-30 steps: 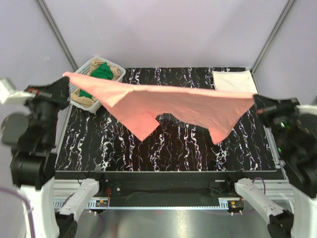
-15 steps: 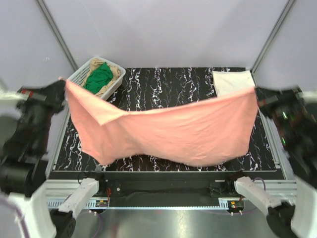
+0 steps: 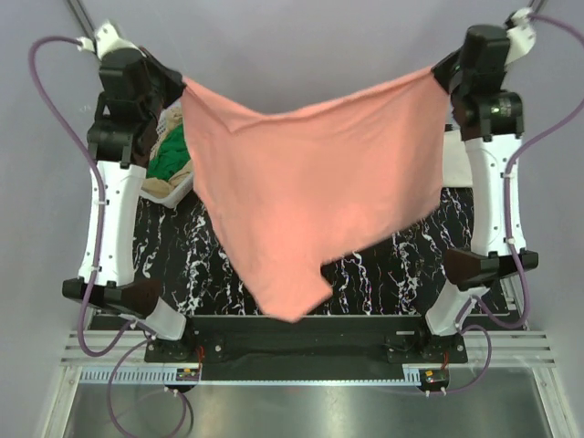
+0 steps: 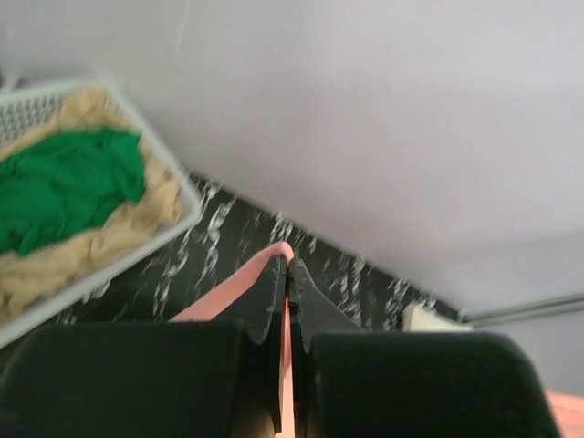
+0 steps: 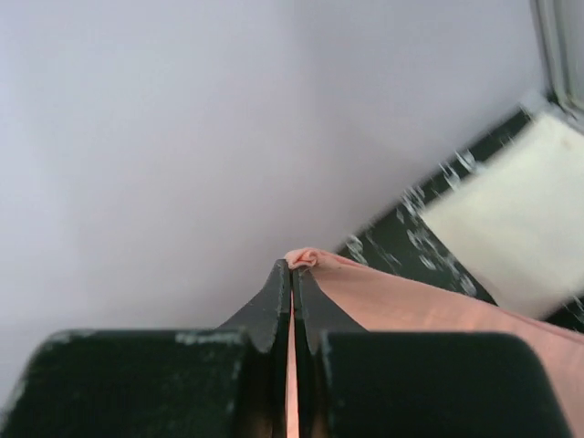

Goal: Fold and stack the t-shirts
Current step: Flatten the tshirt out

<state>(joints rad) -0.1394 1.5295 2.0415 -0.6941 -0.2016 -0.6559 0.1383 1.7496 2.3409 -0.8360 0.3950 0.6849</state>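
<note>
The salmon-pink t-shirt (image 3: 310, 192) hangs spread high above the black marbled table (image 3: 401, 274), stretched between both raised arms. My left gripper (image 3: 182, 84) is shut on its upper left corner (image 4: 283, 251). My right gripper (image 3: 438, 73) is shut on its upper right corner (image 5: 306, 260). The shirt's lower point dangles near the table's front edge. A folded cream-white t-shirt (image 5: 511, 214) lies at the table's back right; in the top view the pink shirt hides much of it. A green t-shirt (image 3: 169, 155) and a tan one (image 4: 82, 251) lie in the basket.
A white mesh basket (image 4: 173, 224) stands at the table's back left, under my left arm. Grey walls close in at the back and sides. Both arm bases sit at the table's front corners.
Both arms have moved back at about the same height, carrying the pink shirt, already held up and stretched between them. Both grips have held.
</note>
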